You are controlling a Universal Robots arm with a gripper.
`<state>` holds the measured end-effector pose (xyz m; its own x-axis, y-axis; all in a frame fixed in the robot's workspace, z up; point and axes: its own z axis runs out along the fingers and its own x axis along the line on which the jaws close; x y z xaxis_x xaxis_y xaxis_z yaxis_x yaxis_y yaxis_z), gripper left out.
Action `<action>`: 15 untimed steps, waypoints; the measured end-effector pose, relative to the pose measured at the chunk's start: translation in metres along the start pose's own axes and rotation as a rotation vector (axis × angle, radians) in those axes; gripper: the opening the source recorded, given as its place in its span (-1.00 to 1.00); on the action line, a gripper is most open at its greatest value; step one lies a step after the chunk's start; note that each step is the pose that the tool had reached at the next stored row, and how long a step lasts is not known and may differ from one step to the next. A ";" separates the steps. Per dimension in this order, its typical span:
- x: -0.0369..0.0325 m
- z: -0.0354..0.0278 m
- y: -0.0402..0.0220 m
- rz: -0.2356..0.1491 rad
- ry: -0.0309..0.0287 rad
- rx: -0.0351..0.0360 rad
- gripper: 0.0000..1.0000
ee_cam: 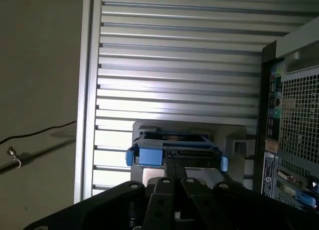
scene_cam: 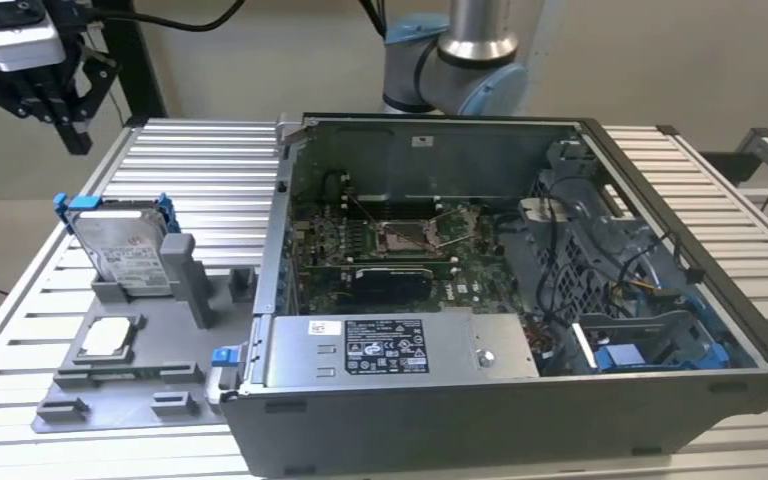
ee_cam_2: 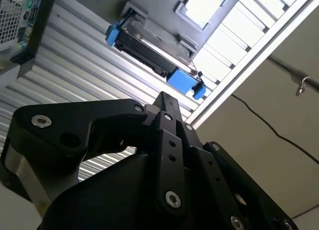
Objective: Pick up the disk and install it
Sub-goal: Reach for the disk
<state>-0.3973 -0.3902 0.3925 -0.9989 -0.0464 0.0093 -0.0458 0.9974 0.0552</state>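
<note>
The gripper hung high over the far corner of the surface on the exterior view's left, its fingers drawn together with nothing between them. The disk lay below it and nearer the front, well apart from it. It stood on edge in a grey holder near the surface's edge on the exterior view's left, between that edge and the open computer case. Its long axis seemed to run roughly upright with a slight backward lean, so its thin top edge faced up toward the gripper. In the first wrist view the gripper pointed at about the middle of the disk's top edge, and in the second wrist view the disk sat beyond the gripper with clear air between them. The disk was silver-grey metal with a white label on its broad face, clipped in a bright blue frame whose tabs stuck out at either end of the top edge. A small square chip lay flat in the same grey fixture, nearer the front edge; it was not the thing wanted.
</note>
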 end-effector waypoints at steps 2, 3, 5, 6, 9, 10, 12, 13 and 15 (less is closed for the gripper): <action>0.0063 0.0001 0.0003 -0.001 -0.0012 0.0000 -1.00; 0.0094 0.0001 0.0004 -0.001 -0.0018 0.0001 -1.00; 0.0144 0.0002 0.0006 -0.001 -0.0033 0.0001 -1.00; 0.0161 0.0002 0.0007 -0.001 -0.0043 0.0002 -1.00; 0.0184 0.0002 0.0007 -0.002 -0.0093 0.0004 -1.00; 0.0187 0.0002 0.0006 -0.002 -0.0103 0.0004 -1.00; 0.0191 0.0002 0.0005 -0.002 -0.0107 0.0005 -1.00; 0.0191 0.0002 0.0006 -0.002 -0.0108 0.0005 -1.00; 0.0193 0.0002 0.0005 -0.002 -0.0108 0.0005 -1.00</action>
<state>-0.4166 -0.3906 0.3925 -0.9989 -0.0474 -0.0016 -0.0475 0.9974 0.0548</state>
